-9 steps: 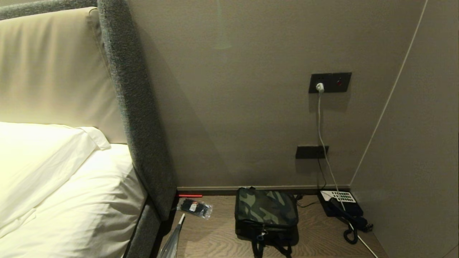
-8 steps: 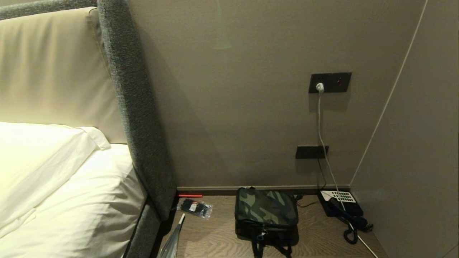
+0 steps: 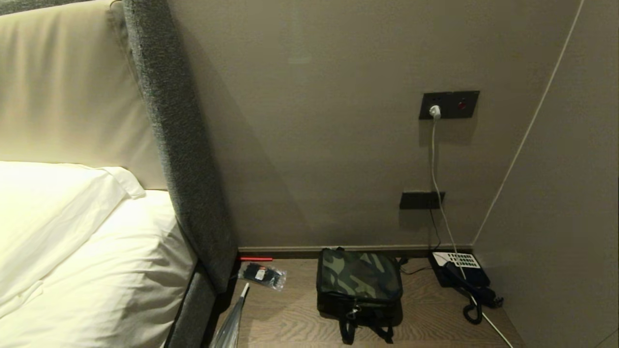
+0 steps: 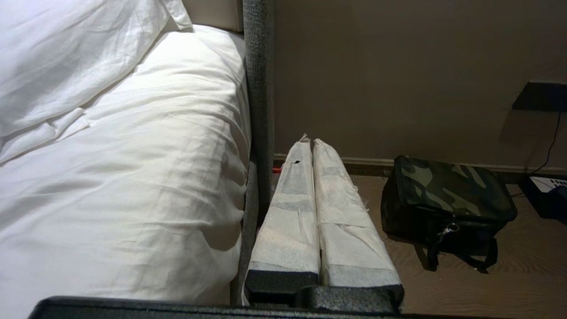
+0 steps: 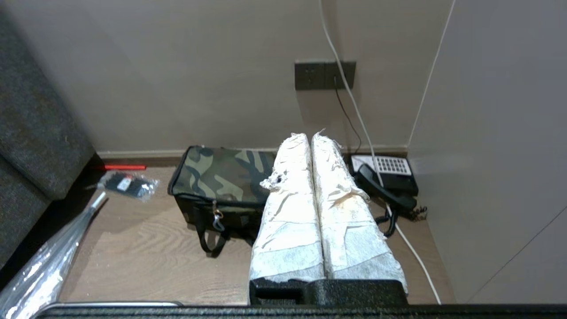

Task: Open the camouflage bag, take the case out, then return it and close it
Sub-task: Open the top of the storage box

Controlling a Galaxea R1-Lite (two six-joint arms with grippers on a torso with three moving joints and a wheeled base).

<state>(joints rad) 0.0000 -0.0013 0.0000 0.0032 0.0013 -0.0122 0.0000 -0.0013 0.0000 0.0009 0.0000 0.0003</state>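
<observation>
The bag (image 3: 359,282) sits closed on the wooden floor (image 3: 295,319), low and centre in the head view, its camouflage lid up and its back close to the wall (image 3: 314,145). Black straps hang over its front face. The case is not visible.

To the bag's left, near the bed frame (image 3: 184,159), lie a clear packet (image 3: 263,276) of black items and a thin red stick (image 3: 255,259) along the wall's base. A plastic-wrapped object (image 3: 231,326) slants in at the lower left of the floor. To the bag's right, in the corner, stands a black telephone (image 3: 462,275); a white cable (image 3: 435,164) runs down to it from the wall socket (image 3: 449,105).

Neither arm appears in the head view. The left gripper (image 4: 312,146) hangs short of the bag, beside the bed (image 4: 124,146), its padded fingers pressed together on nothing. The right gripper (image 5: 310,139) hangs in front of the bag, clear of it, jaws likewise together and empty.
</observation>
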